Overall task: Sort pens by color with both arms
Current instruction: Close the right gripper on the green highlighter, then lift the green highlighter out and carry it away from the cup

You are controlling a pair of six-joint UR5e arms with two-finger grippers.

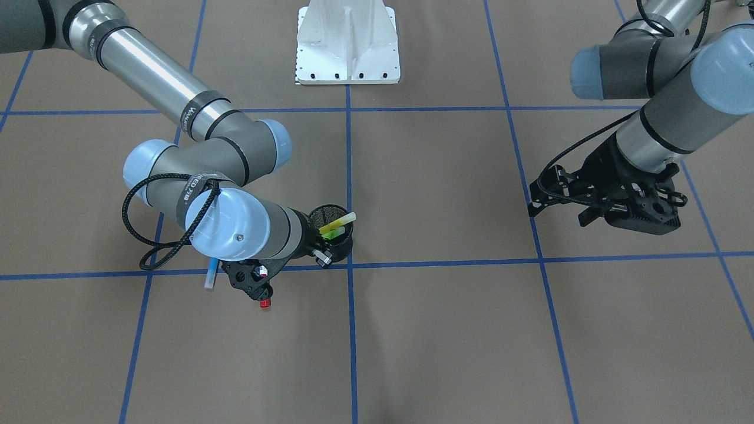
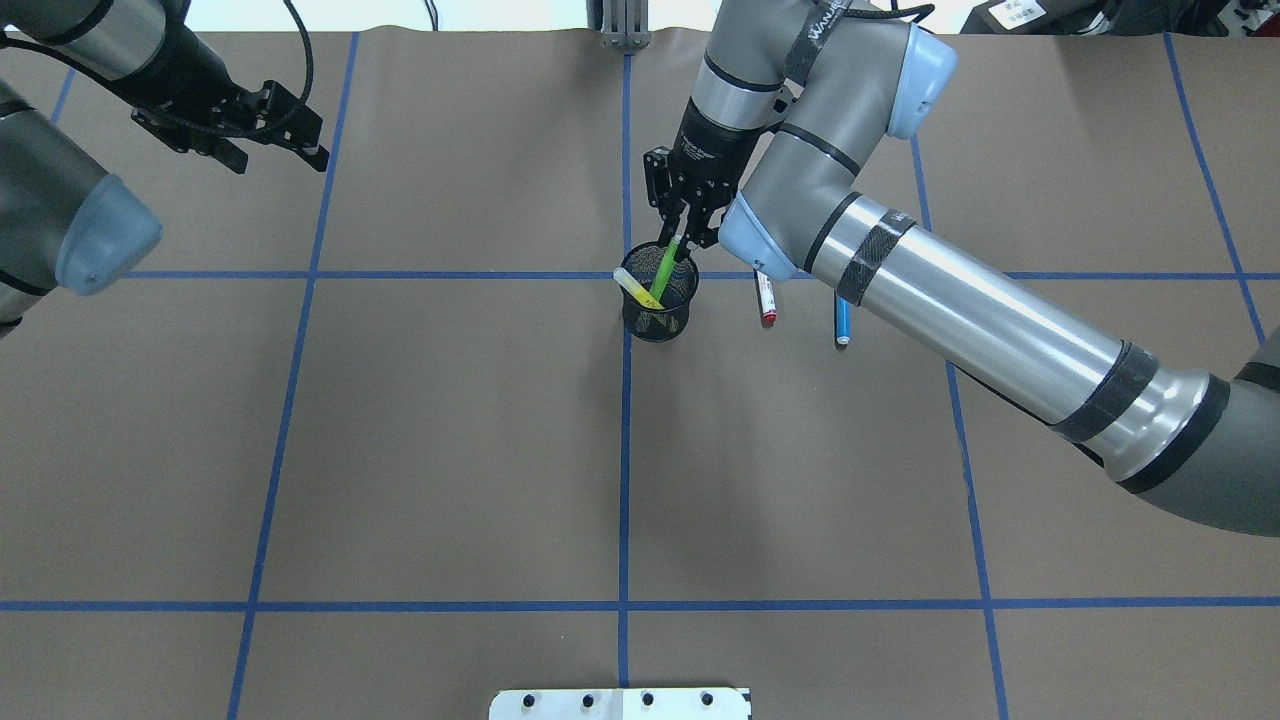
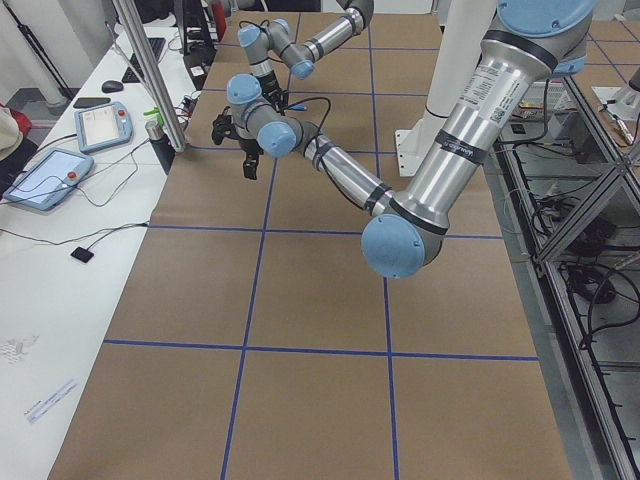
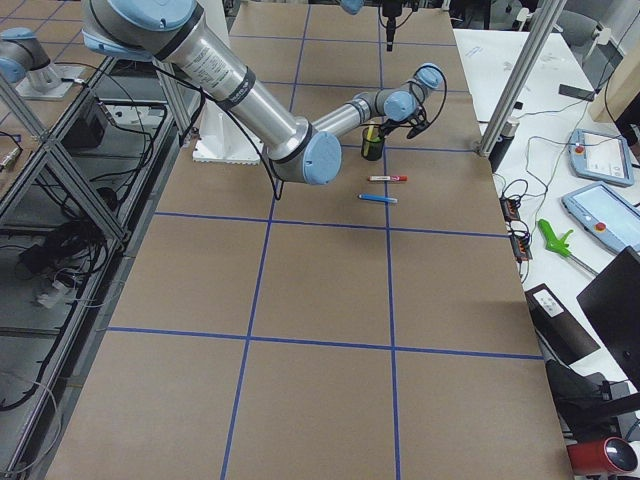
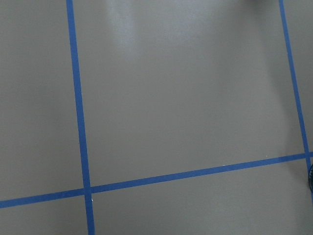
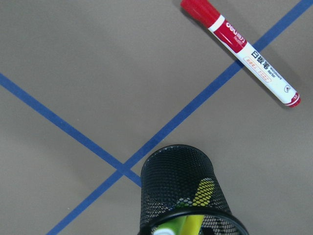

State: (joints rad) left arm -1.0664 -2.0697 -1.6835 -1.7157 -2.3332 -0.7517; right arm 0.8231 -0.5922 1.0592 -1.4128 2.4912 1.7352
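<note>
Above the counter, from the overhead camera: found the right end effector at the mouth of the mesh cup, fingers close on either side of the lime green pen near its top; could not tell whether clamped or merely near. Saw that pen slanting into the cup beside the yellow pen. Noted the red-ended pen and the blue pen lying on the counter just right of the cup, near each other but apart, partly beneath the right arm. Spotted the left end effector well away at the far left, fingers spread, holding nothing.

From the front-facing camera: saw the same spread fingers, and green and yellow caps poking from the cup.

From the end cameras: made out the two loose pens, but nothing sharp enough for judging a grip.

Through the right wrist camera: looked down on the cup's rim, the red-ended pen beyond it across a tape line. Through the left: only brown counter and blue tape.

Judged a slanted pull likely to drag the pen against the rim and tip the light cup, or snag the yellow pen; feared a low swing of the right arm sweeping the loose pens away.
</note>
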